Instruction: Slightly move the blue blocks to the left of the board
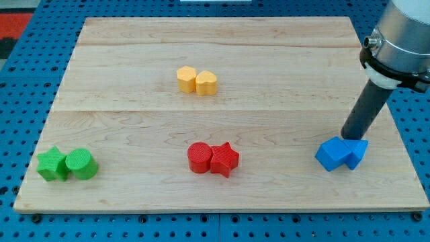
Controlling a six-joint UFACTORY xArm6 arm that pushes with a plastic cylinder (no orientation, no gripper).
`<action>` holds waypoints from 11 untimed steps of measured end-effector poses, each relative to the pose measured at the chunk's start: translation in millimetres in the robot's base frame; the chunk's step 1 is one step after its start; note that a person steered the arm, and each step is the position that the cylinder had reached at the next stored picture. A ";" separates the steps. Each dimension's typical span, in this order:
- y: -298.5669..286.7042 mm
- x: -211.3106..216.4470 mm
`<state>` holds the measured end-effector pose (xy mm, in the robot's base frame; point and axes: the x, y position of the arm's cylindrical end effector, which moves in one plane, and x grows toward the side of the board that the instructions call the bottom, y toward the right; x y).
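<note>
Two blue blocks sit touching near the board's bottom right: a larger angular blue block [332, 154] on the left and a smaller blue block [356, 152] on its right. My tip [349, 136] comes down from the view's upper right. It rests just above the two blue blocks, at the seam between them, touching or nearly touching their top edges.
Two yellow blocks [197, 81] sit together at upper centre. A red cylinder [199, 158] and a red star [225, 159] touch at bottom centre. Two green blocks [66, 165] sit at the bottom left. The wooden board [215, 47] lies on a blue pegboard.
</note>
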<state>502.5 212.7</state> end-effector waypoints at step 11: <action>45.6 77.5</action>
